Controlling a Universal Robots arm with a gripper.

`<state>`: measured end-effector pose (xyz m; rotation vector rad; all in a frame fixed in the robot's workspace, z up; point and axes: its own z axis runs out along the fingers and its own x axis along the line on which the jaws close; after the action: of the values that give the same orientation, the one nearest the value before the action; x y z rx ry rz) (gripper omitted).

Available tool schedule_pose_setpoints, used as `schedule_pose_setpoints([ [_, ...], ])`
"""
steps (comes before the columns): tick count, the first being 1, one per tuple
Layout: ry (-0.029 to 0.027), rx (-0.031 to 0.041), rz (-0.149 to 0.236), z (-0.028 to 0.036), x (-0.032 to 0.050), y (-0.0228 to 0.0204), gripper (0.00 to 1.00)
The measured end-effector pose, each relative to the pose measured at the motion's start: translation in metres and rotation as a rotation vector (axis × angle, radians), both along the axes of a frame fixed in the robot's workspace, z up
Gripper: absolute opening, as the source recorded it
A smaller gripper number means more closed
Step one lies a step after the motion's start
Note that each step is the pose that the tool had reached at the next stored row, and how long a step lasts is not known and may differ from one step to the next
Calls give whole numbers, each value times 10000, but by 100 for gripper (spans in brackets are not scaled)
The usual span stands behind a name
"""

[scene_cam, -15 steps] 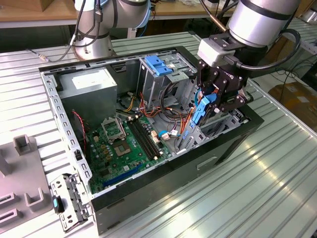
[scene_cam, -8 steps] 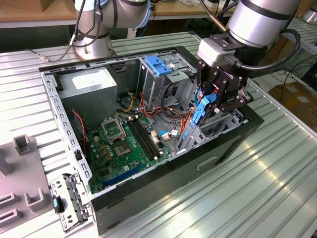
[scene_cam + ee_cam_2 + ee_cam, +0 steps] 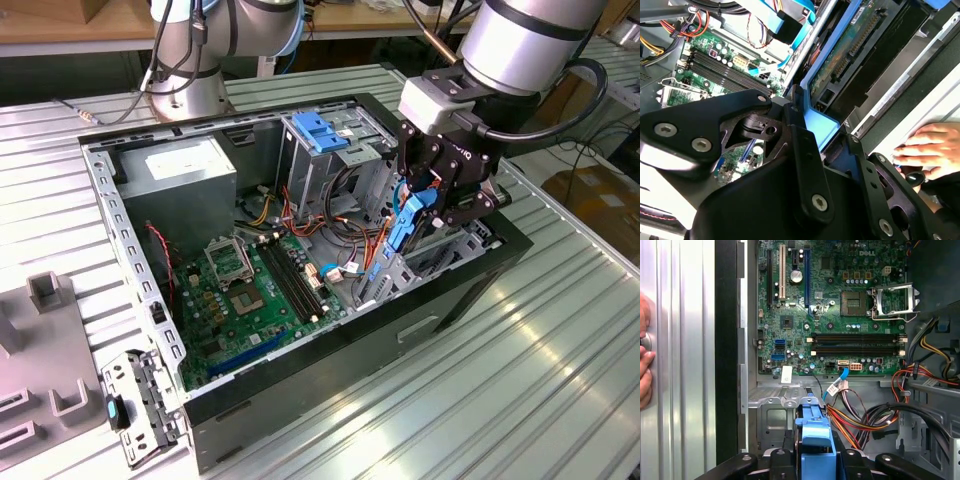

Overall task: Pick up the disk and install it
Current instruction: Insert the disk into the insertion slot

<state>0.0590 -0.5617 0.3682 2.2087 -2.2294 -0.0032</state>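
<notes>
The fingers (image 3: 412,170) are clenched on the disk (image 3: 405,228), gripping it by its blue carrier rail. The disk stands on edge between them at the front bay of the open computer case (image 3: 330,390), which lies on the ribbed table (image 3: 560,380). Whether its lower edge has entered the bay cannot be told. Beyond the fingers lies the green motherboard (image 3: 840,315), with bundled cables (image 3: 865,415) close beside them. A person's hand (image 3: 927,145) rests outside the case wall.

Silver arm (image 3: 530,40), blk cable (image 3: 598,90), blk end effector (image 3: 432,210).
</notes>
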Motion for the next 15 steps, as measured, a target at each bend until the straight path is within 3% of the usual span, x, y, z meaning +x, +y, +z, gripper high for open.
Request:
schedule_pose_setpoints([
  [3,1,-1,0,0,0,0,38],
  [4,1,0,0,0,0,0,44],
  [10,3,-1,0,0,0,0,43],
  [11,3,0,0,0,0,0,30],
  [12,4,0,0,0,0,0,30],
  [15,4,-1,0,0,0,0,12],
])
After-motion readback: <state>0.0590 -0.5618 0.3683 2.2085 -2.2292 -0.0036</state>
